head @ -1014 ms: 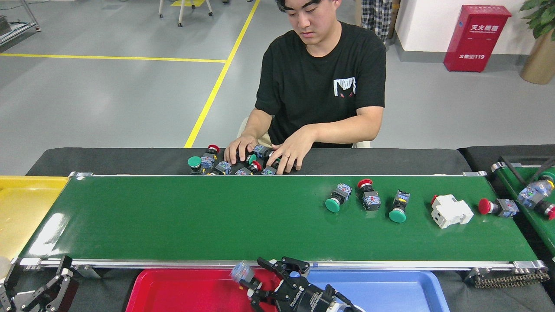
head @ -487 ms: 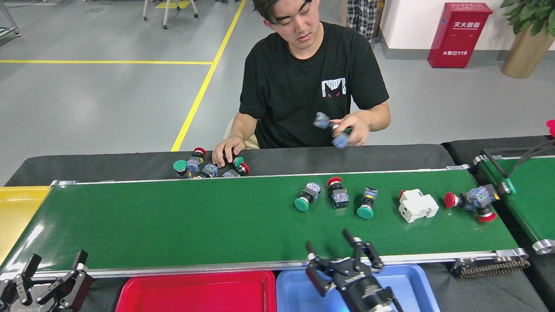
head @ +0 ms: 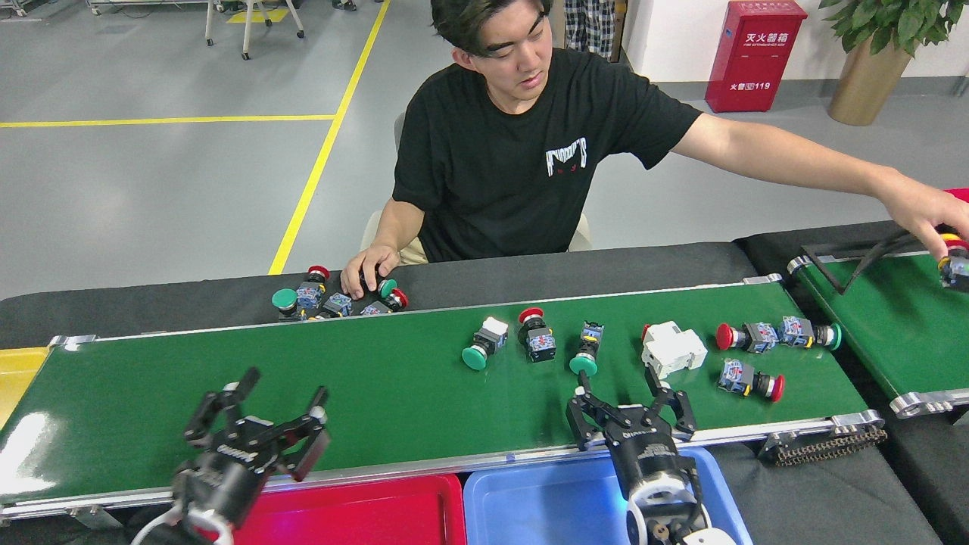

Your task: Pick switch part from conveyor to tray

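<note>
The conveyor (head: 318, 393) runs across the head view, a glossy dark-green belt with silver rails. On its right half lie several switch parts: a green-capped one (head: 484, 342), a red-capped one (head: 536, 333), another green-capped one (head: 587, 350), a white block (head: 672, 350) and three more (head: 749, 378) near the right end. My right gripper (head: 619, 386) stands open over the belt's near edge, just below the second green-capped part and the white block. My left gripper (head: 286, 387) is open over a bare stretch of belt at the left. Nothing is held by either.
A red tray (head: 356, 515) and a blue tray (head: 545, 499) sit below the near rail, a yellow tray (head: 15, 371) at the far left. A person sits behind, one hand (head: 367, 272) on a pile of parts, the other (head: 931, 219) over a smaller green belt (head: 886, 325).
Both grippers have moved across to above the belt. The parts have travelled left, with more arriving at the right end. The person's arm has stretched out to the right.
</note>
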You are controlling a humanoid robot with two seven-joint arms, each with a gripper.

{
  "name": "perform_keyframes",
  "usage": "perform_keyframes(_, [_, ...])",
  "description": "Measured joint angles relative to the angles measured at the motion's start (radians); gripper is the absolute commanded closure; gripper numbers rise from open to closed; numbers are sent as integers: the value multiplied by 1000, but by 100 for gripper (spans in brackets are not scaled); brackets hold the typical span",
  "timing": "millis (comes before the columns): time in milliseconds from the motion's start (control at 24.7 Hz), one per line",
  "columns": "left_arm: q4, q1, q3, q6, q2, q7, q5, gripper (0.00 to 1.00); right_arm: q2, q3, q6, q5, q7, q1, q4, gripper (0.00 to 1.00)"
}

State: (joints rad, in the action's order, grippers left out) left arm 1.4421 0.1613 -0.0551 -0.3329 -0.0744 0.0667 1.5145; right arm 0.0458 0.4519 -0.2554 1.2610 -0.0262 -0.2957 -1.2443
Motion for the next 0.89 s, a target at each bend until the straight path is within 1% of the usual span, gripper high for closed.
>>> perform_keyframes(81, [-75, 51, -53, 38, 1, 2, 0, 0, 31, 9, -1, 2, 11, -40, 59, 2])
perform_keyframes(162, [-140, 100, -97, 71, 10, 3, 2, 0, 49, 11, -2, 2, 21, -79, 118, 2])
perform_keyframes(243, [-191, 133, -132, 94, 18, 3, 9, 0, 63, 11, -3, 2, 23, -108, 174, 6])
perform_keyframes(284, [-212, 143, -146, 103, 21, 3, 16, 0, 69, 11, -3, 2, 24, -121, 202, 12])
perform_keyframes(365, [-239, 152, -163, 125, 39, 3, 32, 0, 72, 12, -8, 0, 26, -147, 243, 39])
perform_keyframes(406, [-247, 157, -167, 131, 52, 3, 41, 0, 72, 12, -7, -3, 29, -157, 255, 56])
perform_keyframes(487, [-271, 173, -169, 136, 76, 4, 67, 0, 72, 12, 0, -7, 36, -169, 268, 81])
perform_keyframes(527, [-283, 181, -169, 139, 85, 4, 82, 0, 72, 12, 10, -7, 38, -171, 270, 89])
perform_keyframes(568, [-300, 189, -169, 144, 96, 5, 96, 1, 72, 12, 25, -8, 39, -171, 270, 93])
perform_keyframes(649, [-324, 200, -168, 155, 105, 7, 106, 1, 72, 12, 57, -9, 41, -171, 271, 96])
perform_keyframes(730, [-336, 206, -163, 164, 105, 7, 107, 4, 72, 12, 85, -10, 41, -171, 270, 98])
perform_keyframes(771, [-339, 206, -160, 168, 104, 7, 107, 9, 72, 12, 99, -10, 41, -171, 268, 98])
perform_keyframes(811, [-343, 207, -158, 176, 103, 6, 107, 21, 72, 12, 115, -10, 42, -171, 266, 98])
perform_keyframes(892, [-358, 208, -156, 191, 95, 2, 107, 53, 72, 13, 152, -11, 42, -172, 254, 98])
